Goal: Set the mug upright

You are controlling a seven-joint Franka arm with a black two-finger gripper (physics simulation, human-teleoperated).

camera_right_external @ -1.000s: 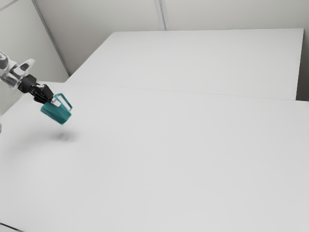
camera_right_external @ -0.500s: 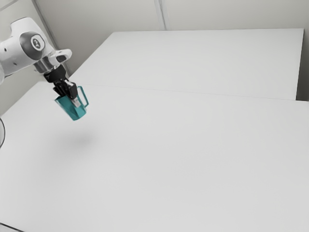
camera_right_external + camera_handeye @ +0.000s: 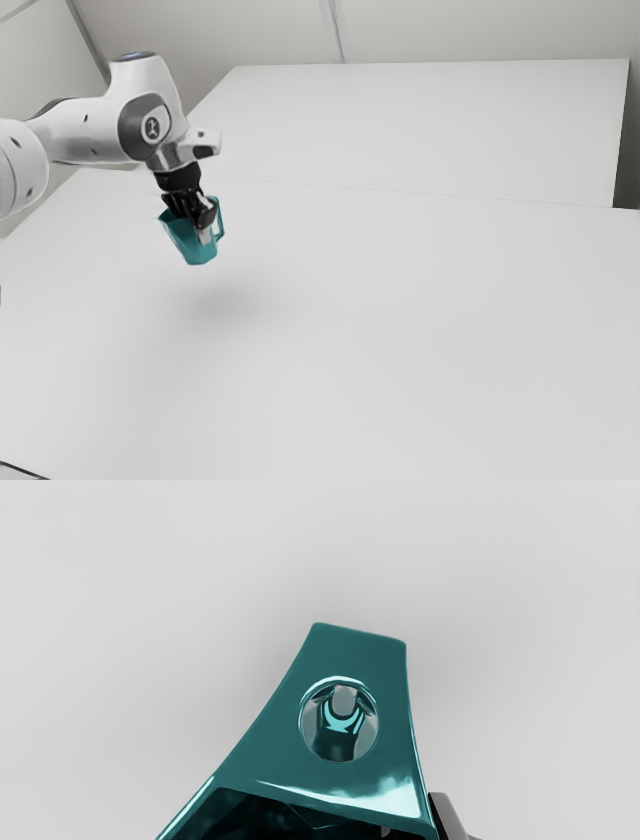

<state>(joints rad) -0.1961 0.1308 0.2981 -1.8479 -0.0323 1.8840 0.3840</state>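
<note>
High over the table, at the exterior view's left, my gripper is shut on the wall of the teal mug. The mug hangs tilted, its mouth toward the exterior view's upper left and its base lower, with the handle on the exterior view's right side. In the wrist view the mug shows its outer side and part of its dark mouth. My gripper has one finger outside the wall, and a small bit of the other appears inside the mouth.
The white table stretches below, with the mug's soft shadow on it. A second white surface adjoins its far edge, and pale walls stand behind. A dark thin line crosses the exterior view's lower left corner.
My hand has carried the mug toward the exterior view's right, rising at first and then dipping slightly. The mug has swung nearer to upright but still leans.
</note>
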